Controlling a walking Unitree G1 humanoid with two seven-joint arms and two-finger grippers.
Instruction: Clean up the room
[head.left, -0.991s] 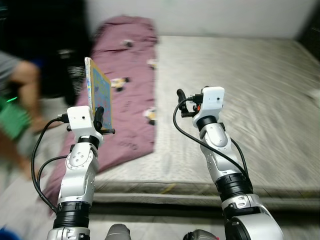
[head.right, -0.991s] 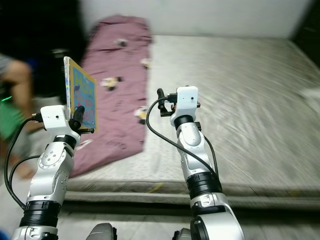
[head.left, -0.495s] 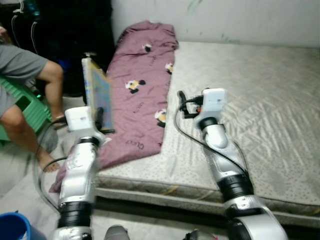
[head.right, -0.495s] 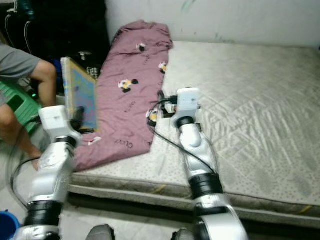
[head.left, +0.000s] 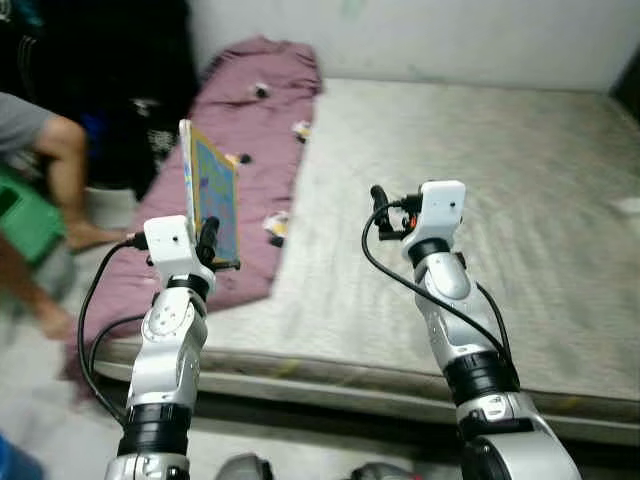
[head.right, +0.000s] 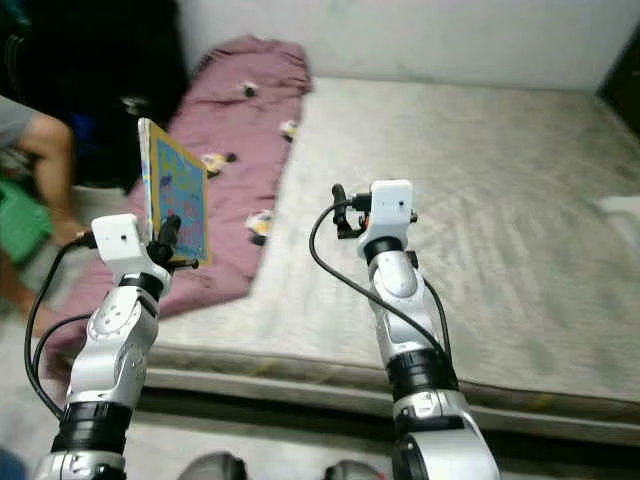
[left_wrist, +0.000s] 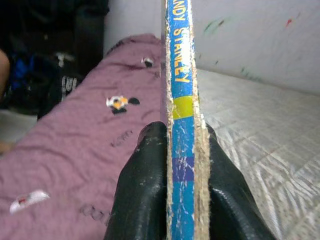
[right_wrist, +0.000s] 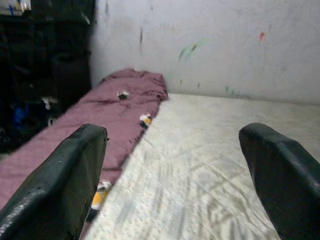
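Left eye view shows the tidying partly under way, by my reading: one book (head.left: 211, 192) is already picked up and clamped in the left gripper (head.left: 207, 240), but it has no resting place yet, and the purple blanket (head.left: 245, 150) lies rumpled along the mattress (head.left: 480, 200) edge, unfolded. The book is held in the air above the near left corner of the mattress, over the blanket's lower end. It stands upright on its short edge, long axis near vertical, cover facing the robot's right, and the left wrist view looks straight along its blue spine (left_wrist: 181, 125), pinched between both black fingers (left_wrist: 145, 190). The right gripper (right_wrist: 175, 170) hovers over the mattress with fingers spread wide, holding nothing. A person (head.left: 50, 150) sits at the left.
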